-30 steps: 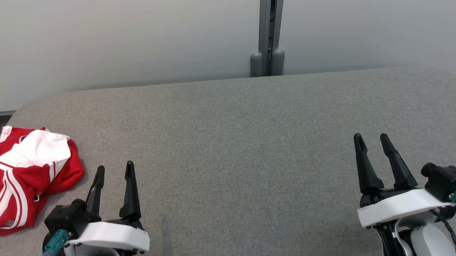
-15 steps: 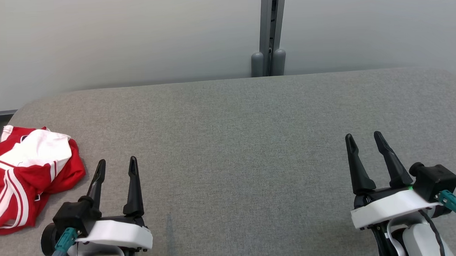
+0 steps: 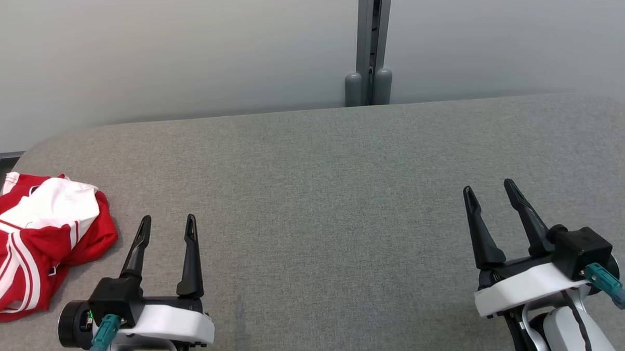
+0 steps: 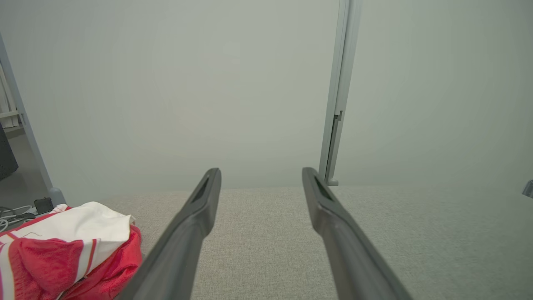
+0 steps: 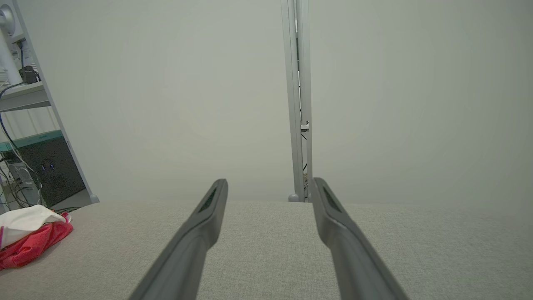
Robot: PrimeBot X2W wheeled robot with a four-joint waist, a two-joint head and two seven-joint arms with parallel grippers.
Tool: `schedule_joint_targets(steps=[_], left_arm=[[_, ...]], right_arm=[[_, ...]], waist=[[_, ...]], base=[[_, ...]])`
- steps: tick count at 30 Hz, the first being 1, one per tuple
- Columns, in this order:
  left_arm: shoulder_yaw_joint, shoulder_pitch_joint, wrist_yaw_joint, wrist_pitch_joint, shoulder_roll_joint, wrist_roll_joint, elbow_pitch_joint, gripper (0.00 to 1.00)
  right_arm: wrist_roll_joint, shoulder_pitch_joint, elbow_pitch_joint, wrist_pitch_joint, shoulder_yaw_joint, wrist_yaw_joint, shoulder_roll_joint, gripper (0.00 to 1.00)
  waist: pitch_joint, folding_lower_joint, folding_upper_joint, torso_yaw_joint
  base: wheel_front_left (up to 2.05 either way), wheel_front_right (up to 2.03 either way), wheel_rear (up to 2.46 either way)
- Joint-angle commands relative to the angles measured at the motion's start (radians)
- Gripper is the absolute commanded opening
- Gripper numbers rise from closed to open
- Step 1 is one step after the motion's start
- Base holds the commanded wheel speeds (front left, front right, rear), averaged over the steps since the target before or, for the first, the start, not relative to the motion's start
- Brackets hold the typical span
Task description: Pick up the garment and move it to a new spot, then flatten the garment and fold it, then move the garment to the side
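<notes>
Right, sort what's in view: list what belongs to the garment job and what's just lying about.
Belongs to the job: grey table; red and white garment, crumpled at its left end; left gripper and right gripper, both open and empty.
Just lying about: metal post behind the table; shelf with cables; dark cabinet.

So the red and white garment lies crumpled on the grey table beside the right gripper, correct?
No. The garment lies crumpled on the grey table beside the left gripper, not the right gripper, as the head view shows.
</notes>
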Motion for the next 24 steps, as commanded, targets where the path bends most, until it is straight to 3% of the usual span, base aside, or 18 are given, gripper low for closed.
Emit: schedule_joint_targets(steps=[1,24], left_arm=[[-0.001,0.0,0.006,-0.009,0.005,0.02,-0.004,1.0],[0.001,-0.01,0.006,-0.014,0.005,0.026,0.009,1.0]], right_arm=[[-0.023,-0.013,0.004,-0.012,0.0,0.002,-0.009,1.0],[-0.032,-0.013,0.005,-0.018,0.001,0.002,-0.009,1.0]], waist=[[0.0,-0.0001,0.0,0.0],[0.006,-0.0001,0.0,0.008]], base=[[0.0,0.0,0.0],[0.0,0.0,0.0]])
